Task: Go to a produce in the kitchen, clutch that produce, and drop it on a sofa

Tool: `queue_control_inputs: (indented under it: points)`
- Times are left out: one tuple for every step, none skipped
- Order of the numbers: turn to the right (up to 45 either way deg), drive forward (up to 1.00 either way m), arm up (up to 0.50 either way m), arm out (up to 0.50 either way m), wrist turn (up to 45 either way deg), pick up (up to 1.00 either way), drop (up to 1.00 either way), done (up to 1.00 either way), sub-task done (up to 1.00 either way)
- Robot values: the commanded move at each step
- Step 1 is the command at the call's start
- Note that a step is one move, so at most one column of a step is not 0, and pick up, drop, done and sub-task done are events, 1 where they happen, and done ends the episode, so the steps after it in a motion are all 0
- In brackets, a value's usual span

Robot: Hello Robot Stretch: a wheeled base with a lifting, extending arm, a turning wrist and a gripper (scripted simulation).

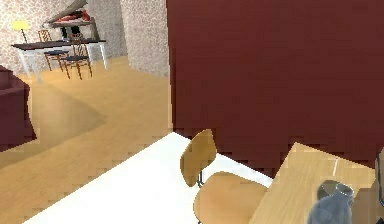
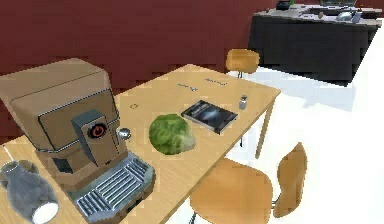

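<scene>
In the forward view, a big dark red wall (image 1: 270,70) is standing ahead. A wooden chair (image 1: 215,175) is sitting low in the middle, just beside the corner of a light wooden desk (image 1: 300,185) at the bottom right. A grey, shiny thing (image 1: 335,200) is resting on that corner. Far off at the top left, a small desk (image 1: 40,45) is standing with chairs near it, and a dark red seat (image 1: 12,110) is peeking in at the left edge.

In the arm side view, the green lettuce (image 2: 172,133) is lying on the desk (image 2: 255,95), between a brown coffee machine (image 2: 75,115) and a dark book (image 2: 210,113). A little shaker (image 2: 243,101) is standing just beside the book. One chair (image 2: 245,190) is waiting at the near side, and another chair (image 2: 243,62) at the far end. A dark desk (image 2: 300,45) is standing at the top right.

I cannot tell how the fingers are standing.
</scene>
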Motion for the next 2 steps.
queue_control_inputs:
  points:
    - [0.0, 0.00, 0.50, 0.00, 0.0, 0.00, 0.00, 0.00, 0.00]
    - [0.0, 0.00, 0.38, 0.00, 0.0, 0.00, 0.00, 0.00, 0.00]
